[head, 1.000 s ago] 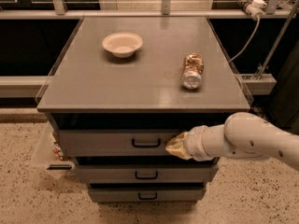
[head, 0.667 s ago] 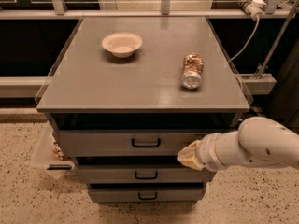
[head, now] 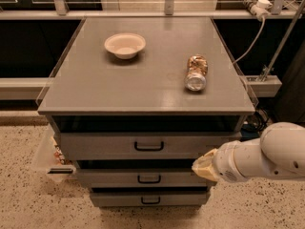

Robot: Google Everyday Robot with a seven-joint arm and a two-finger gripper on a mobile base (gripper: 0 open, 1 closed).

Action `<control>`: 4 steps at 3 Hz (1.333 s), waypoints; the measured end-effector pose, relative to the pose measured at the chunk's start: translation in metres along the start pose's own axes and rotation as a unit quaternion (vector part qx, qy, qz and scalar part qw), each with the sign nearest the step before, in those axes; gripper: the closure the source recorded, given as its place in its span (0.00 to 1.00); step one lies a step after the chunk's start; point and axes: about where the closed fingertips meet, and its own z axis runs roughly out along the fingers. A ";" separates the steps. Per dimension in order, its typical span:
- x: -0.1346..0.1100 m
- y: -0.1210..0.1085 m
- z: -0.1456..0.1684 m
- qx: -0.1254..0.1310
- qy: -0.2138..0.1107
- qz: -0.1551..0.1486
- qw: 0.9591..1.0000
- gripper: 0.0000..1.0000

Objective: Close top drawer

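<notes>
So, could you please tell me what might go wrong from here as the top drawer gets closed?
1. The tool sits low, right of the handle on the top drawer, near the middle drawer; a push may hit the wrong front or skew the drawer.
2. The can lies on its side on the cabinet top; a hard shove might roll it.

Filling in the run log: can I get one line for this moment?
top drawer: slightly open | claw: just below its right end, before middle drawer | cabinet top: bowl, can on its side
</notes>
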 end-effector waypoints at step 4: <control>0.000 0.000 0.000 0.000 0.000 0.000 1.000 0.00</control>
